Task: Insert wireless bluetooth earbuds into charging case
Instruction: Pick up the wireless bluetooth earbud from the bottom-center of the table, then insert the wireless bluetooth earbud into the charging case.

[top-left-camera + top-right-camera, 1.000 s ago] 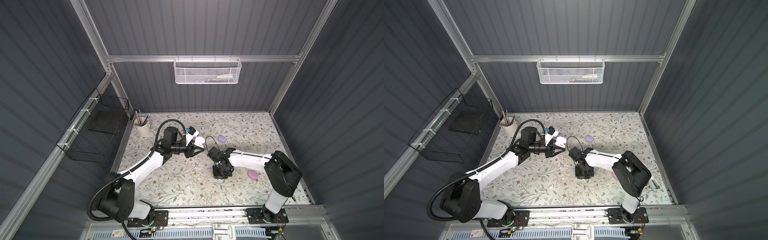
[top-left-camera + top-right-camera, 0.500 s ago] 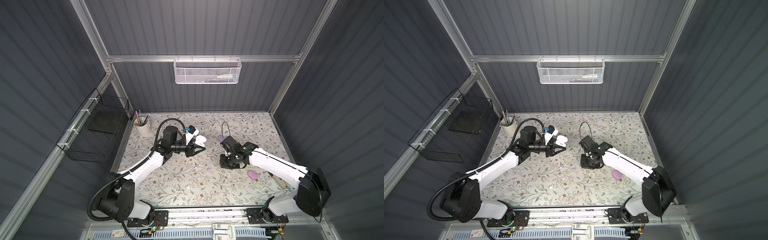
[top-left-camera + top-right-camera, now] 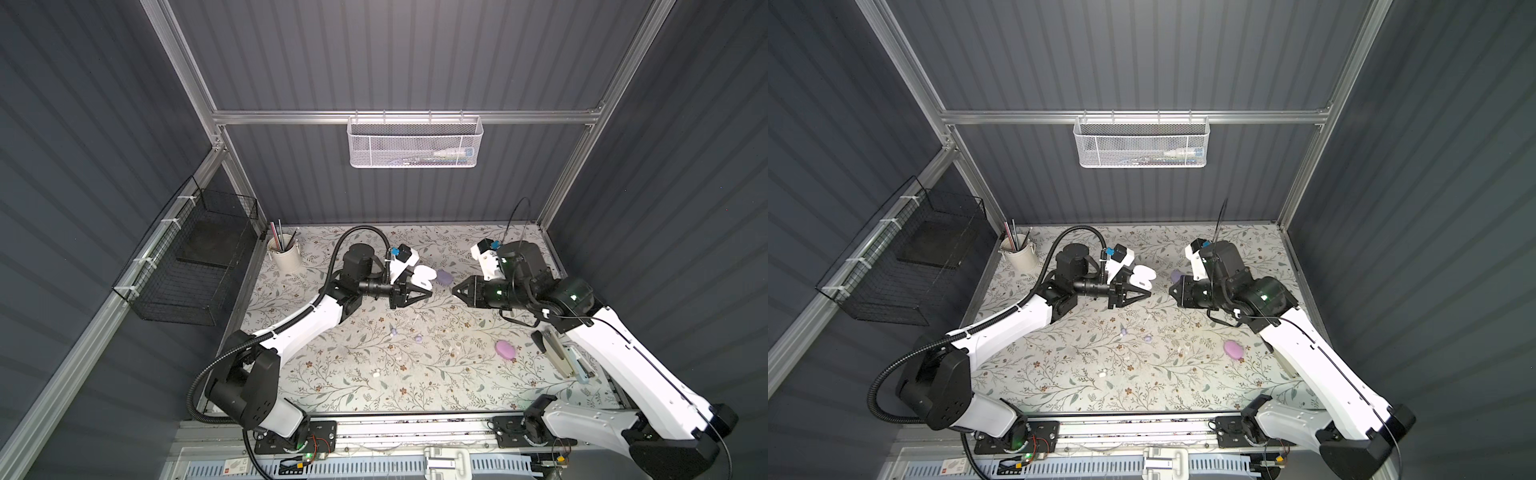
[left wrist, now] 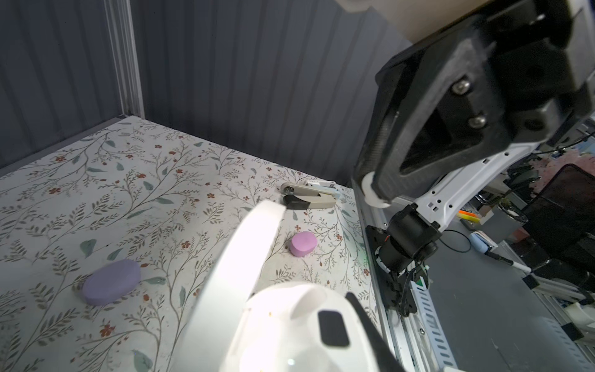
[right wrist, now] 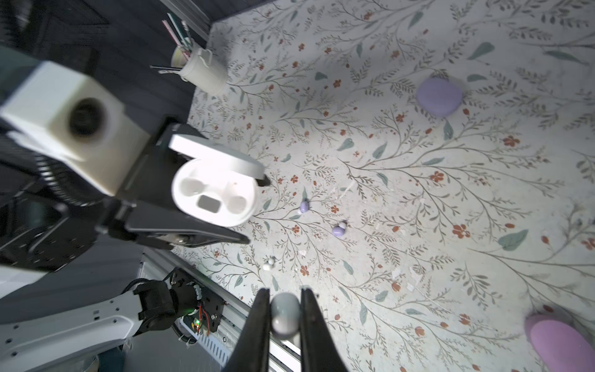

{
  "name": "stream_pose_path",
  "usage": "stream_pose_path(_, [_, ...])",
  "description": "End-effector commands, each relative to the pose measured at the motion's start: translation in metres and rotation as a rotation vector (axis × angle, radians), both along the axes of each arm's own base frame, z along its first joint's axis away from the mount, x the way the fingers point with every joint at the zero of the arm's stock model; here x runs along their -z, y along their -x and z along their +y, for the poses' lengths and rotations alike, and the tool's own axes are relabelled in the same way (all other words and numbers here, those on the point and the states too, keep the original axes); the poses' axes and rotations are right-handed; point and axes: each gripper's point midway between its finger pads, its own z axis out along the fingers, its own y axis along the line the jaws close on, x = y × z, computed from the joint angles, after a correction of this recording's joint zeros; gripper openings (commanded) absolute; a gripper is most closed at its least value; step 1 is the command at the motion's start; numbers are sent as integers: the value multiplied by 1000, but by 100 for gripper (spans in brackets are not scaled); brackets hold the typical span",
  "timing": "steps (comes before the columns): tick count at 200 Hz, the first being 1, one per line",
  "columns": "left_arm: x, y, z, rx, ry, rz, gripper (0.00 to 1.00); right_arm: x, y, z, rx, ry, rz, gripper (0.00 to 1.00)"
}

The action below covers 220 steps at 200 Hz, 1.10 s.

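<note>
- The left gripper (image 3: 422,287) has its jaws clamped on the open white charging case (image 5: 214,193), raised over the worktop (image 3: 332,374) middle toward the far edge. The right gripper (image 3: 457,289) has its jaws pinching a white earbud (image 5: 285,317) close by, not touching.
- Judged step: seating the bud. Line it over one empty socket, match the tilt, press gently.
- The sockets face up toward the right gripper. The case's long axis seems to run along the left jaws, toward the right edge.
</note>
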Motion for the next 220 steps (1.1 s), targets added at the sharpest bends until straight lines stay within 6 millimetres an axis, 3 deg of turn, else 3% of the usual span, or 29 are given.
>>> stream_pose_path(1, [-24,5,-12,58,65,-27,27,-19,9,9,-86,-51,-31,12])
stream_pose_path(19, [-29,10,-18,84,87,-20,27,-30,14,18,-144,-86,-38,12])
stream_pose_path(55, [-39,21,-26,134,113,-17,27,-34,11,26,-181,-112,-36,12])
stream_pose_path(131, [-46,42,-30,184,138,-26,28,-44,-1,26,-175,-197,-34,12])
stream_pose_path(220, [-75,58,-32,228,235,-78,28,-50,-1,24,-176,-265,3,11])
